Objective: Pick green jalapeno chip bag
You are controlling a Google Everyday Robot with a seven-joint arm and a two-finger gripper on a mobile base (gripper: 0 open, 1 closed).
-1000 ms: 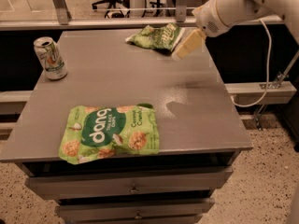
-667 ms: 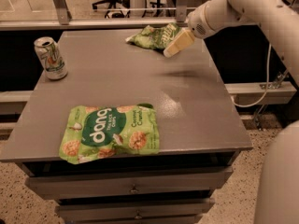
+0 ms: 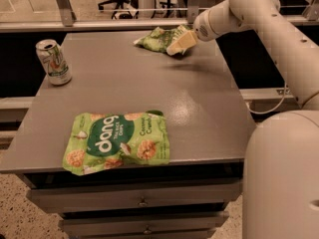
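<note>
The green jalapeno chip bag [image 3: 157, 38] lies at the far edge of the grey table [image 3: 199, 98], small, wrinkly and mottled green. My gripper [image 3: 178, 44] hangs from the white arm coming in from the upper right. It sits right at the bag's right end, just above the tabletop, and covers that end of the bag.
A larger lime-green "dang" bag [image 3: 117, 142] lies near the table's front edge. A drink can [image 3: 53, 61] stands upright at the left edge. Part of my white arm [image 3: 281, 178] fills the lower right. Drawers sit under the tabletop; a railing and chairs lie behind.
The gripper has moved left and down, from beside the bag's right side to right against its right end. The bag, can and dang bag have not moved.
</note>
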